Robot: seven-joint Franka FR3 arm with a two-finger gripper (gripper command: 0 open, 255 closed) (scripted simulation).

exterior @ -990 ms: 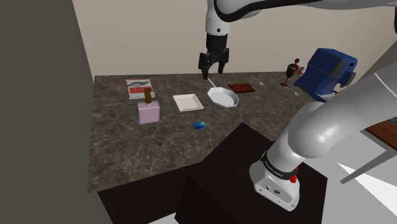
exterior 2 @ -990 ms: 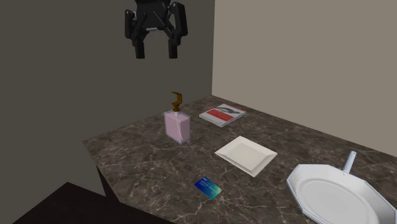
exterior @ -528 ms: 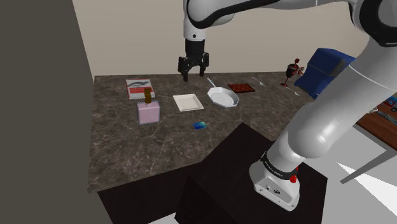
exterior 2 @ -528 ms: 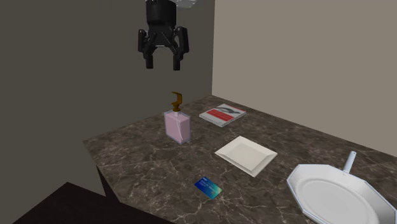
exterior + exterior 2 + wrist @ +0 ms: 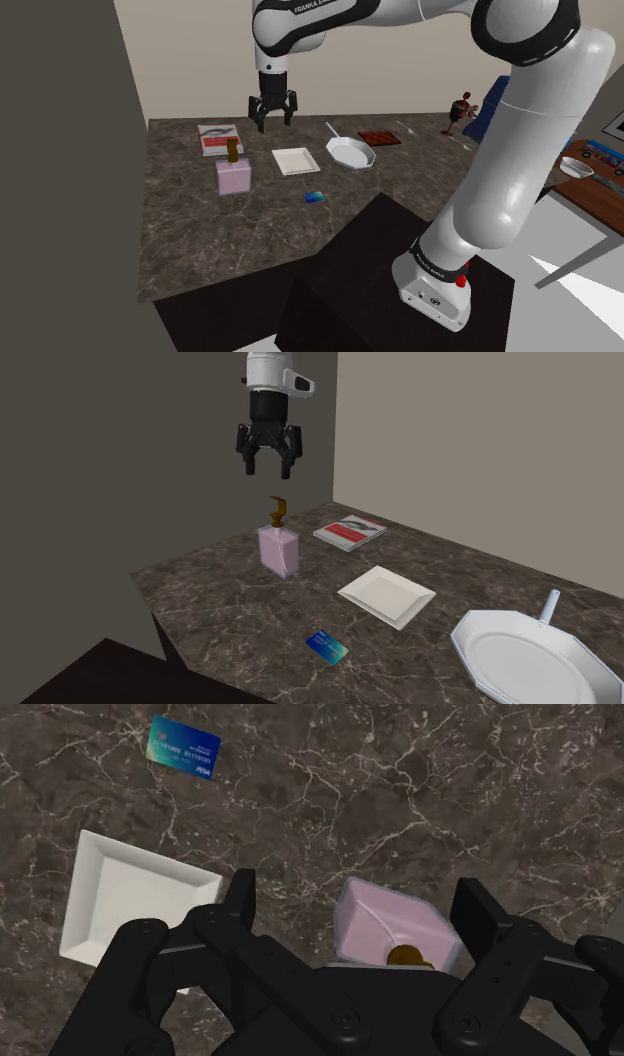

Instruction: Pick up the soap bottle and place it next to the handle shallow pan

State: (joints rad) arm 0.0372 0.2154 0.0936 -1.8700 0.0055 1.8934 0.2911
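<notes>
The soap bottle [image 5: 234, 175] is a pink square bottle with a brown pump, upright on the dark marble counter [image 5: 200, 230]. In the second exterior view the bottle [image 5: 278, 550] stands near the counter's left corner. My gripper [image 5: 271, 125] hangs open well above the counter, higher than the bottle and a little off to one side; it holds nothing. From the second exterior view the gripper [image 5: 267, 472] points down just above the pump. In the wrist view the bottle [image 5: 395, 929] lies far below, between the spread fingers [image 5: 243, 894]. The white shallow pan [image 5: 350, 153] with a handle sits further along the counter.
A white square plate [image 5: 295, 161] lies between bottle and pan. A blue card [image 5: 315, 197] lies nearer the front edge. A red and white book [image 5: 219, 138] sits behind the bottle, by the wall. A brown mat [image 5: 379, 138] lies beyond the pan. The dark stand [image 5: 400, 290] borders the counter.
The open gripper has travelled toward the shoulder view's left, from above the pan's handle to near the bottle, and come down somewhat. Nothing on the counter has moved.
</notes>
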